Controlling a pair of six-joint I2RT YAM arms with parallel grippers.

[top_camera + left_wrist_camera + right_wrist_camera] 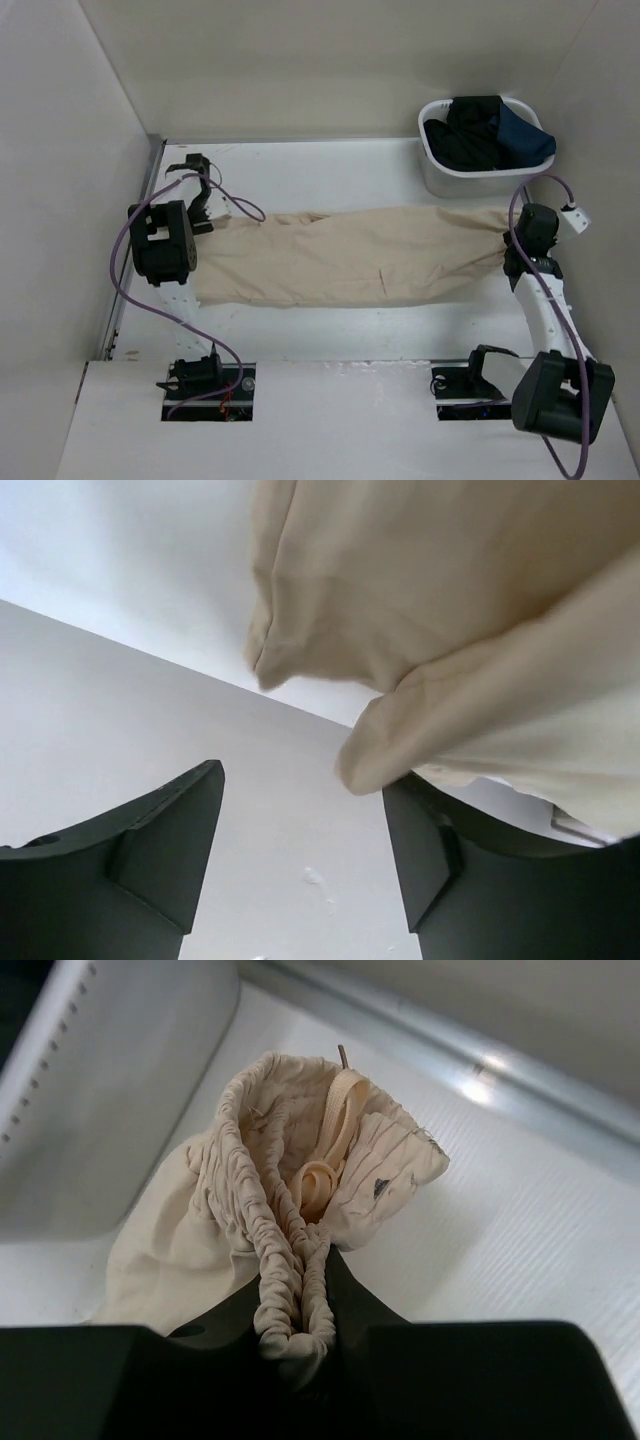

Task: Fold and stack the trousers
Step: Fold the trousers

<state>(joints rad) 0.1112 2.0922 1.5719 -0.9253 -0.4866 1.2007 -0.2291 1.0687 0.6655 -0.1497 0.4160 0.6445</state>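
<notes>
The trousers lie stretched lengthwise across the middle of the bench, running from near its left edge to near its right edge. The cloth is mostly flat, with soft creases along the legs.

At the right end, the right arm reaches in from the near edge, and the right jaws are pinching the gathered waistband. Up close, the bunched elastic waist sits squeezed between the two dark fingers, with the rest of the waist opening standing up above them and a cream band looped inside it.

At the left end, the left arm bends over the leg ends. The left jaws are spread wide. Their two black fingers stand well apart with bare bench showing between them. A rounded fold of the beige cloth hangs over the top of one finger; the other finger is clear of it.

In the far right corner stands a white basket, close behind the waist end. It holds a black garment and a navy garment, heaped above its rim.
</notes>
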